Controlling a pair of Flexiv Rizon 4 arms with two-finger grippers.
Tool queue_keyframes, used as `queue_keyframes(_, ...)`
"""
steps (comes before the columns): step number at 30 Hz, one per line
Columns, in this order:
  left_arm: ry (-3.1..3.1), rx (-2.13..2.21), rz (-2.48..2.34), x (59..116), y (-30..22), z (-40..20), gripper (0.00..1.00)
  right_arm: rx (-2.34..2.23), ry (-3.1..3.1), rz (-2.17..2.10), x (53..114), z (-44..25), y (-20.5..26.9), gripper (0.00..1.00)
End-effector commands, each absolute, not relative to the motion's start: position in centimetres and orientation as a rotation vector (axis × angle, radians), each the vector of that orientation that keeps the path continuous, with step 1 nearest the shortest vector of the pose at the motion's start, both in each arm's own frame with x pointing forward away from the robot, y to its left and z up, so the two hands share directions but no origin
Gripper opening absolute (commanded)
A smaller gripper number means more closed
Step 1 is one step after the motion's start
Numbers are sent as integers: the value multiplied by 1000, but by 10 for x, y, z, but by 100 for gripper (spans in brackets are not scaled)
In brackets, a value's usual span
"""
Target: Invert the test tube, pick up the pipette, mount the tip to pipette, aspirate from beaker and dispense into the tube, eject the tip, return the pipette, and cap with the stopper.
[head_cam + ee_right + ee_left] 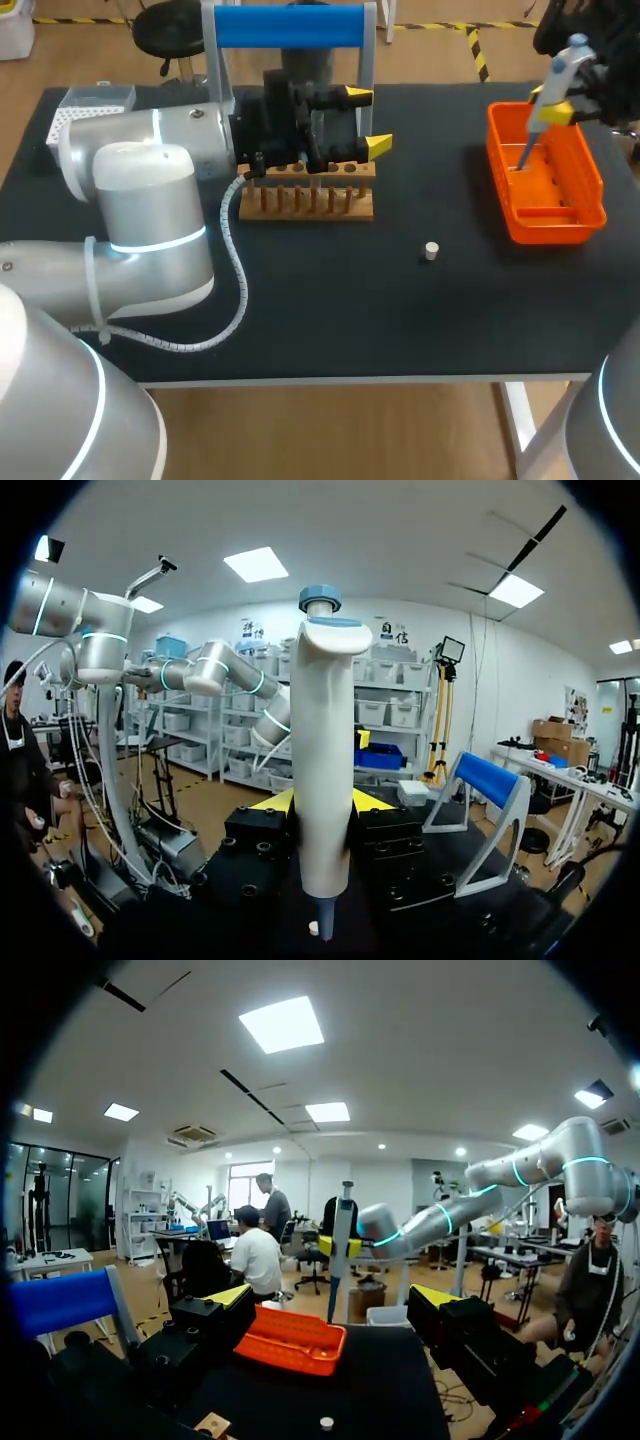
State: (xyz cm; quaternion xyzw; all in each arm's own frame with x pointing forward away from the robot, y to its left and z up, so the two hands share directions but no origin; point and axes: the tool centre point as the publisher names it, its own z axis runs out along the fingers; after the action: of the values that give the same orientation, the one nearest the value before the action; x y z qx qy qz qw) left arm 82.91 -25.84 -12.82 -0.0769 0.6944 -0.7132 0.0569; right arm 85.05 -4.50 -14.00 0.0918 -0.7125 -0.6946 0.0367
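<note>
Pipette grasped in right hand fills its wrist view; overhead, left hand hangs released near rack.

The left arm is made of thick, rounded tubes in matt silver-grey, with domed caps at the joints. A thin ring of pale cyan light runs around a joint seam. A white spiral-wrapped cable runs along its outside, and a white tie is strapped around the casing. The left gripper is a blocky black housing with small round recesses on its faces and two wedge-shaped bright yellow tips. The right arm has the same silver shell and cyan rings. The right gripper is likewise black with yellow tips.
</note>
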Motion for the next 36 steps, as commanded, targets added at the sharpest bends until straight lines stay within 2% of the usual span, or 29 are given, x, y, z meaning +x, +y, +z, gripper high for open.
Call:
queue_keyframes(1, 2099, -238, -2161, 828, -260, -129, 100, 176, -2251, -2195, 831, -143, 9, 0)
queue_keyframes(17, 2099, -238, -2161, 828, -260, -129, 100, 139, -2289, -2141, 806, -161, 98, 0)
queue_keyframes(36, 2099, -238, -2161, 828, -260, -129, 100, 87, -2300, -2152, 814, -167, 150, 0)
